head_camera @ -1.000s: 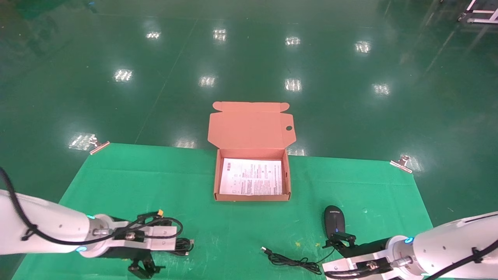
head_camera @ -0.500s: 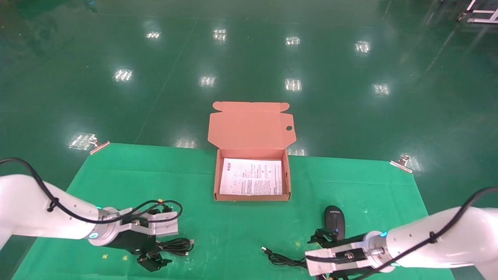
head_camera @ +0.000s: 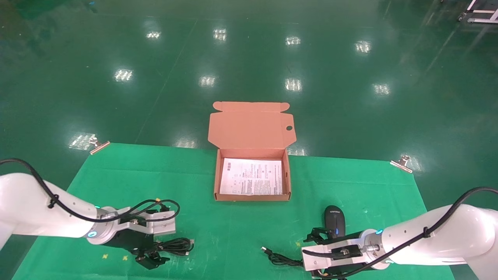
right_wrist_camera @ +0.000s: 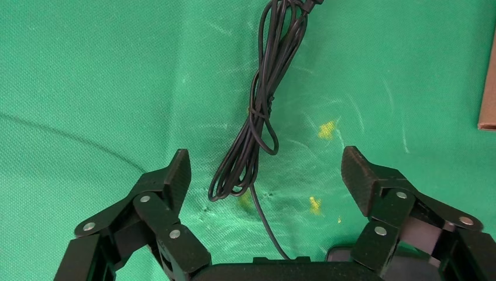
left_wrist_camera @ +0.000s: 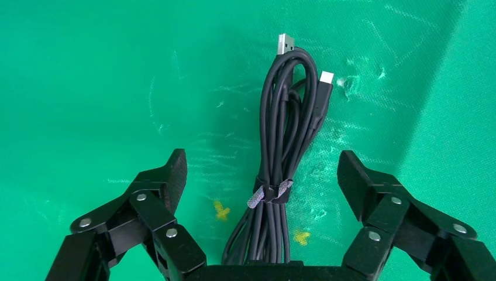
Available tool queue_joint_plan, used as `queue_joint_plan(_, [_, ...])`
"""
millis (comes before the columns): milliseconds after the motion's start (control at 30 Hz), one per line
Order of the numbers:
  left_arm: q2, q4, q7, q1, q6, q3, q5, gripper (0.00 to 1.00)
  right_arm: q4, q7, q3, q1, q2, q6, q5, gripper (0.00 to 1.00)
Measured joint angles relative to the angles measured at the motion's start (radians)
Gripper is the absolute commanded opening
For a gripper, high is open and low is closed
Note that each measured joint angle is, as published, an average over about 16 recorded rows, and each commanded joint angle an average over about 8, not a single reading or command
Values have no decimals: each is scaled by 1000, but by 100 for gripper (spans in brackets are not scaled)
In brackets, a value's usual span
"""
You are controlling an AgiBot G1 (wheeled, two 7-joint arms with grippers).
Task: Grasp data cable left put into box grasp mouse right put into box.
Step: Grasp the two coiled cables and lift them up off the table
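Industrial hall: glossy green floor (head_camera: 249,58), clamped cloth (head_camera: 155,182).

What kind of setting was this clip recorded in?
Probably a robot test bay in a factory-style hall: a glossy green painted floor reflecting ceiling lights, a table under green cloth held by metal clips, and an open orange-brown cardboard box.

The left gripper (left_wrist_camera: 262,175) is spread wide, its two black fingers (left_wrist_camera: 158,193) standing apart on either side of the data cable (left_wrist_camera: 286,146) without touching it. The cable lies on the green cloth (left_wrist_camera: 88,88) as a long, narrow black bundle, bound near the middle by a small grey tie (left_wrist_camera: 269,194). At the far end of the bundle, a silver USB plug (left_wrist_camera: 285,42) and a smaller plug (left_wrist_camera: 326,78) stick out. Yellow marks (left_wrist_camera: 221,211) dot the cloth beside the bundle.
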Motion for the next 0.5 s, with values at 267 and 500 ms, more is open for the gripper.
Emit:
queue_joint_plan(267, [-3, -13, -7, 2, 4, 0, 0, 0, 9, 5, 0, 0, 3, -2, 0, 0])
queue_joint_plan(500, [-5, -20, -10, 4, 7, 0, 0, 0, 15, 8, 0, -1, 5, -4, -1, 0])
